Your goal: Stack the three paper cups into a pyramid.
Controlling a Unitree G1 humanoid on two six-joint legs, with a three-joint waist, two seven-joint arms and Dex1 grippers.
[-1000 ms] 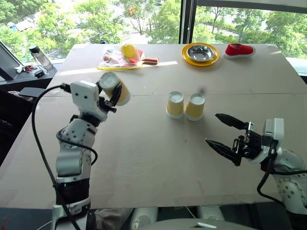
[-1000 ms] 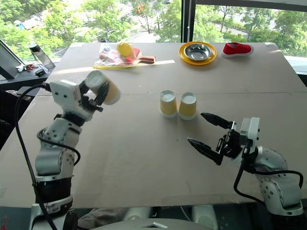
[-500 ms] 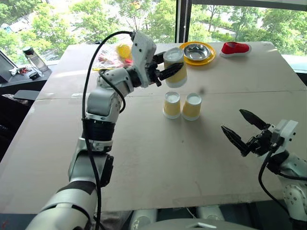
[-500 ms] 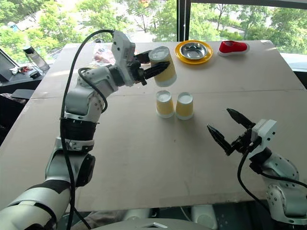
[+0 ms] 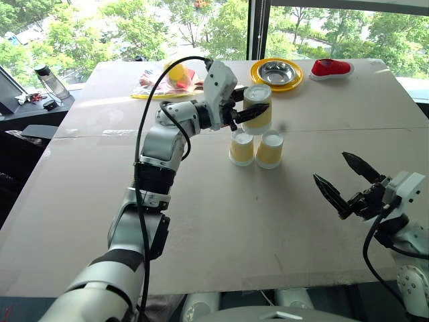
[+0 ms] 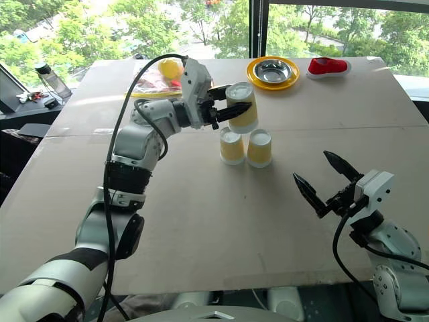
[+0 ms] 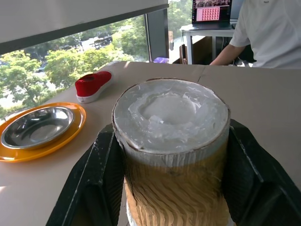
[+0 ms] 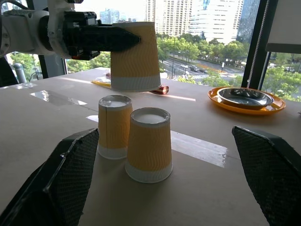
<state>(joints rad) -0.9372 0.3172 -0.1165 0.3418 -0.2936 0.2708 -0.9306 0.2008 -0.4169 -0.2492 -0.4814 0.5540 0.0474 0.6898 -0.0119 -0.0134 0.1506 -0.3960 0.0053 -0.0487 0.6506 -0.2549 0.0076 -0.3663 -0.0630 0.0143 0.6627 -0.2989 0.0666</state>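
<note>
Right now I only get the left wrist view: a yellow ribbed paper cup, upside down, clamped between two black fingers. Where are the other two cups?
Observer: Two more yellow paper cups, one beside the other, stand upside down on the table, just beneath the held cup.
Operator: Is it resting on them yet?
Observer: No. The right wrist view shows a gap between it and their tops.
Operator: And the other hand?
Observer: The right gripper hangs open off to the right, holding nothing.

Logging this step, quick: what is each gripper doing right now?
Left gripper: shut on an upside-down paper cup, held above the two on the table.
Right gripper: open, holding nothing.
</note>
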